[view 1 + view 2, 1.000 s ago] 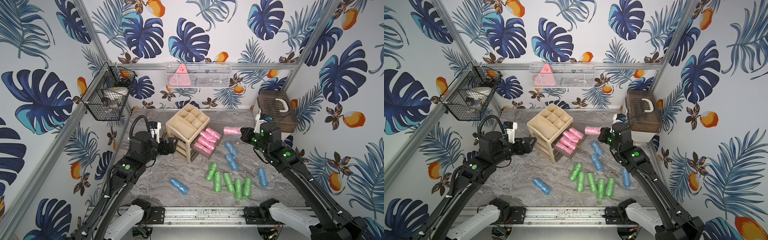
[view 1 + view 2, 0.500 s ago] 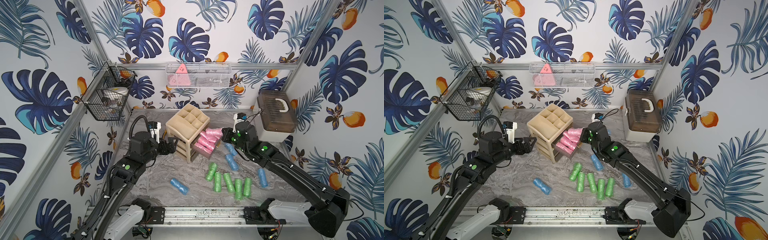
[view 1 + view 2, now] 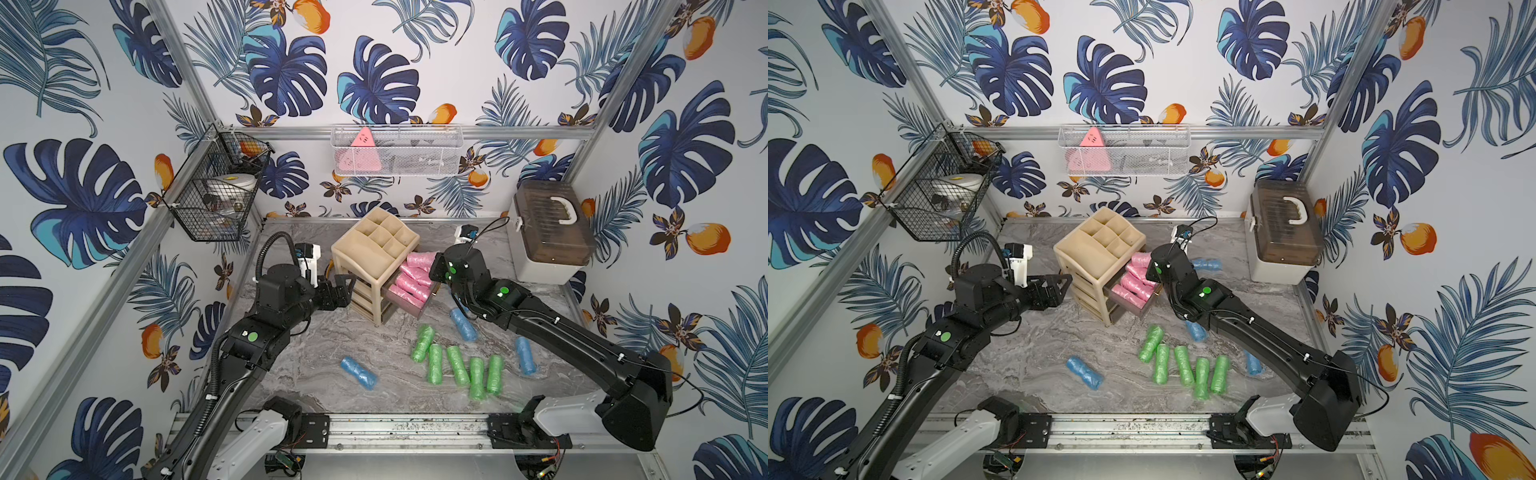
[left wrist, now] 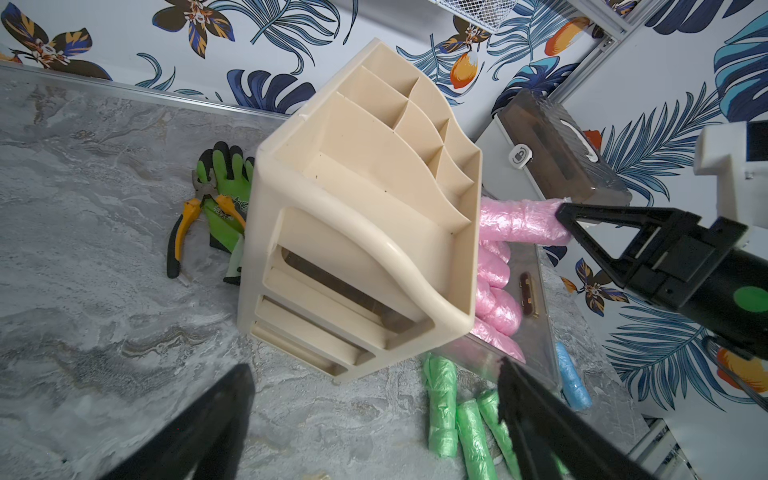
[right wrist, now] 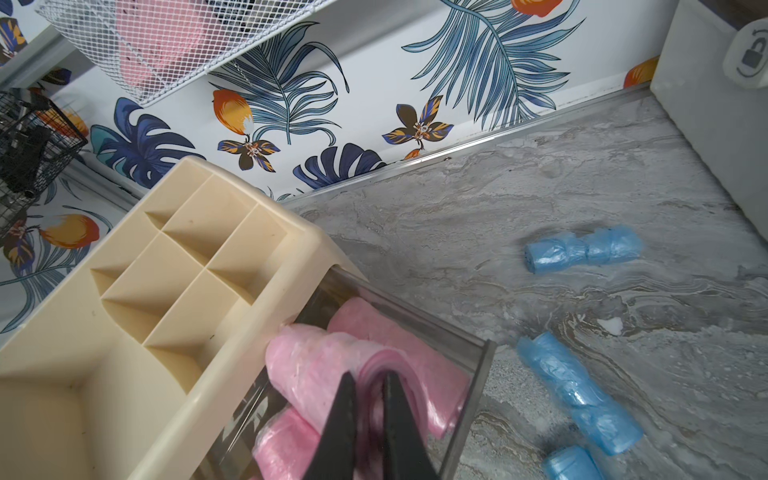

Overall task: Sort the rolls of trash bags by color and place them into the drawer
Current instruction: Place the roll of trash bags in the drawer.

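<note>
Right fingers [image 5: 341, 415], clenched on a pink roll [image 5: 307, 365], should settle it flat into the drawer [image 5: 471, 395] beneath; left fingers [image 4: 536, 419] gape empty.

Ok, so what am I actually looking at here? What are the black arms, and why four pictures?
Two black robot arms stand at a grey table. Two pictures come from two cameras overhead, looking down on everything. The other two come from a small camera on each arm's wrist. In the middle stands a beige organizer with one clear drawer pulled out, already holding pink rolls of bags. The right tool is shut on another pink roll over that drawer. The left tool is open and empty beside the organizer. Loose on the table lie green rolls and blue rolls. A glove and pliers lie on the organizer's side away from the drawer.
</note>
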Robot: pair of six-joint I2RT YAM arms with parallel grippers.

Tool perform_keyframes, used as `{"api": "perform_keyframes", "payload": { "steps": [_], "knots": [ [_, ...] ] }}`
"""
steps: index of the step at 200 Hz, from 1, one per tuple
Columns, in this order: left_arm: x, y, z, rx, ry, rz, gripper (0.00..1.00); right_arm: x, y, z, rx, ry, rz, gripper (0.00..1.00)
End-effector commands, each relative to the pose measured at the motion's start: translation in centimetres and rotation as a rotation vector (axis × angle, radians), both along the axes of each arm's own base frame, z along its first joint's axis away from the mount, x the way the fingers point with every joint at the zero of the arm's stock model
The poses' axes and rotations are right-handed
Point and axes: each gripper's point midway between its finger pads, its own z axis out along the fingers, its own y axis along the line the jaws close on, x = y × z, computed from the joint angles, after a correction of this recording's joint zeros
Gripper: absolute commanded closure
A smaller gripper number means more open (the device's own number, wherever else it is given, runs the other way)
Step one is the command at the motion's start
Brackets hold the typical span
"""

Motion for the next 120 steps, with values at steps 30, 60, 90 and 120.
{"api": "perform_keyframes", "payload": {
  "steps": [30, 60, 90, 120],
  "knots": [
    [0.2, -0.1, 0.4, -0.004, -0.020, -0.008, 0.05, 0.1, 0.1, -1.5, 0.009, 0.041, -0.046, 1.00],
    [0.2, -0.1, 0.4, -0.004, -0.019, -0.006, 0.05, -0.6, 0.3, -2.4, 0.025, 0.067, -0.032, 0.82],
    [0.2, -0.1, 0.4, -0.003, -0.020, -0.005, 0.05, -1.5, 0.0, -2.2, 0.044, 0.073, -0.014, 0.57],
    [0.3, 0.0, 0.6, -0.005, -0.025, -0.002, 0.05, -2.3, -0.8, -1.3, 0.044, 0.063, -0.013, 0.41]
  ]
}}
